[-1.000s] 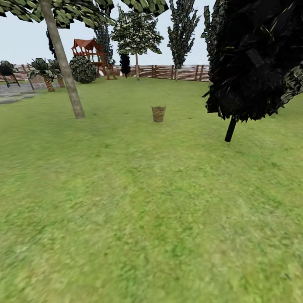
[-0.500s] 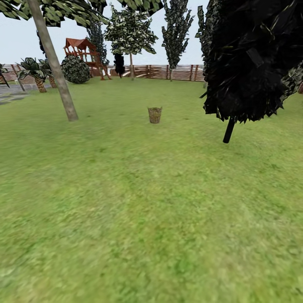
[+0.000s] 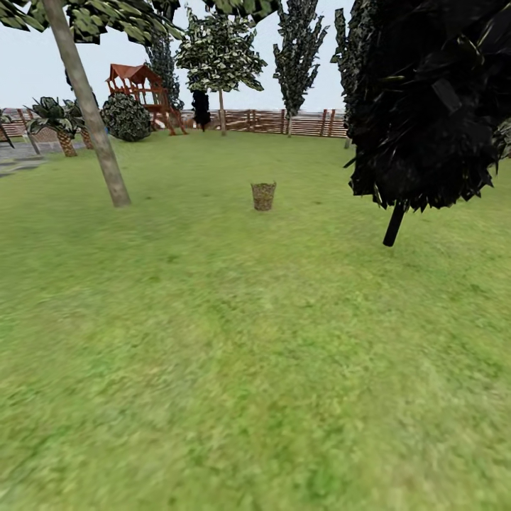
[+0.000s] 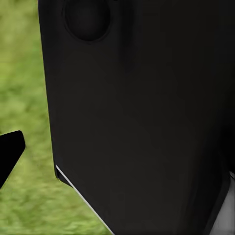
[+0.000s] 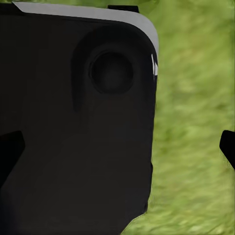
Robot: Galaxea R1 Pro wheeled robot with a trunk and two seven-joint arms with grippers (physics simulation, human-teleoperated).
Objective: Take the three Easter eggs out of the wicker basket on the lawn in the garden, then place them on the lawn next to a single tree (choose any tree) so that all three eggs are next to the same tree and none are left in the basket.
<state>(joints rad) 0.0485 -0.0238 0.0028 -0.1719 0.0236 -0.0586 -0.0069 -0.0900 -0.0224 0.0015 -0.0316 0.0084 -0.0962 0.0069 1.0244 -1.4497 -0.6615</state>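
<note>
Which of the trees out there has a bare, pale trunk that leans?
The tree left of the wicker basket: its thick grey-beige trunk is bare and slanted. The dark conifer on the right has a thin black stem under dense foliage.

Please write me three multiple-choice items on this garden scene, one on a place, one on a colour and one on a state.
1. Where does the wicker basket stand?
A. On the lawn, between the pale trunk and the dark tree
B. On the grey path
C. Against the fence

2. What colour is the roof of the play structure?
A. Blue
B. Reddish-brown
C. White

3. How does the basket stand?
A. Tipped on its side
B. Upside down
C. Upright

Answers:
1. A: in the head view it sits on the lawn, with the tree to one side and the dark leafy tree to the other, far short of the fence.
2. B: the roof is reddish-brown.
3. C: its opening faces up and it narrows toward the grass.
</note>
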